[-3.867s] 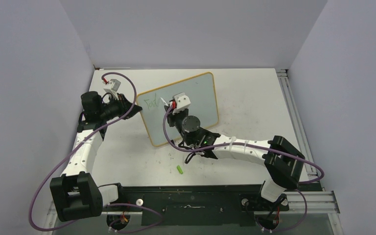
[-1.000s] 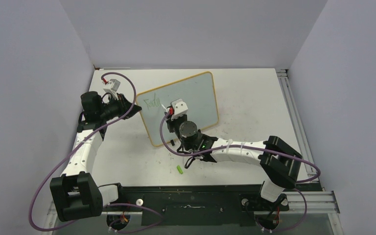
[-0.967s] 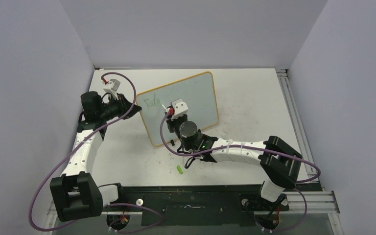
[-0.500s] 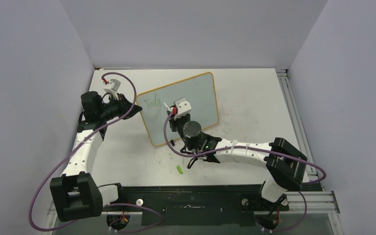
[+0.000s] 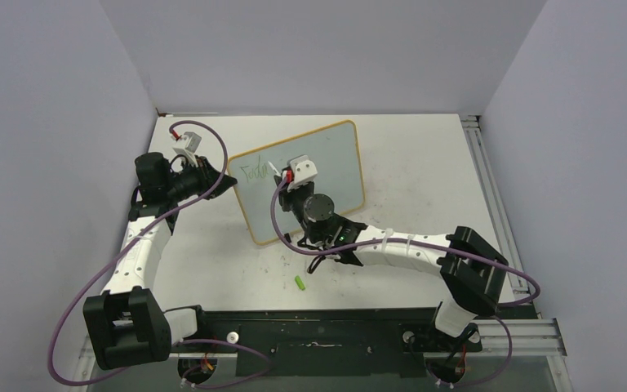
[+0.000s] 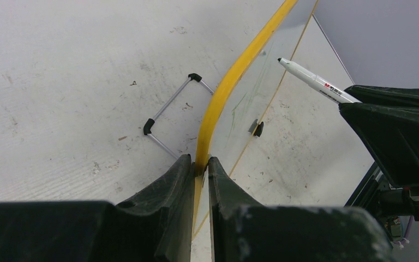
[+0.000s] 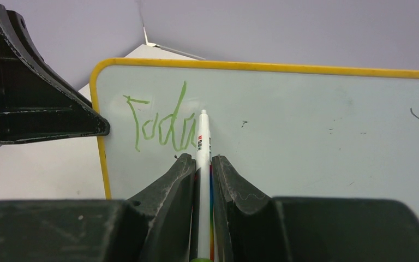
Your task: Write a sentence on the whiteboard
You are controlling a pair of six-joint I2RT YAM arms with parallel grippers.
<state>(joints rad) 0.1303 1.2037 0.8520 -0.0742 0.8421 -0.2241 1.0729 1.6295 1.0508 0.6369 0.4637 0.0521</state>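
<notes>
Right wrist view: right gripper point(image 7: 199, 159) pinches a white marker point(image 7: 202, 136) near green handwritten letters point(image 7: 155, 128); left gripper point(image 6: 199, 164) clamps the yellow-framed pale whiteboard point(image 7: 316, 125), seemingly light and stiff, by its rim.

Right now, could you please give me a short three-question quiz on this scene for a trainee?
1. True or false: the left gripper is clamped on the yellow edge of the whiteboard.
2. What does the right gripper hold? A) an eraser B) a marker C) a cloth
3. Fill in: the unfinished sentence is written in ___ ink.

Key: 1 true; 2 B; 3 green.
</notes>
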